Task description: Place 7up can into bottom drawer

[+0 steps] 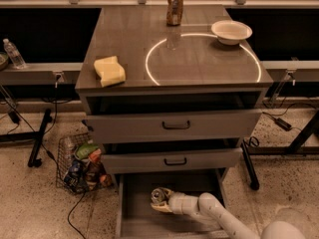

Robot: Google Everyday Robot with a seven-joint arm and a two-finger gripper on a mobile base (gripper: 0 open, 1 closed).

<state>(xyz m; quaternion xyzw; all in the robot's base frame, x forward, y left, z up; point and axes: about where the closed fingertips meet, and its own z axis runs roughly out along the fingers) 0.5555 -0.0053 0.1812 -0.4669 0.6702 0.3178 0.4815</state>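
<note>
The bottom drawer point(133, 218) is pulled open below the two upper drawers and shows its plain grey inside. My gripper point(160, 201) reaches into it from the lower right on a white arm. It is opening at the 7up can point(159, 196), whose silver top faces the camera. The can is low inside the drawer, left of its middle. I cannot tell whether it touches the drawer floor.
On the cabinet top point(124, 39) are a yellow sponge point(109, 70), a brown-gold can point(174, 7) and a white bowl point(231, 32). The middle drawer point(172, 160) and top drawer point(174, 125) stick out slightly. A wire basket of snacks point(79, 164) stands at the left.
</note>
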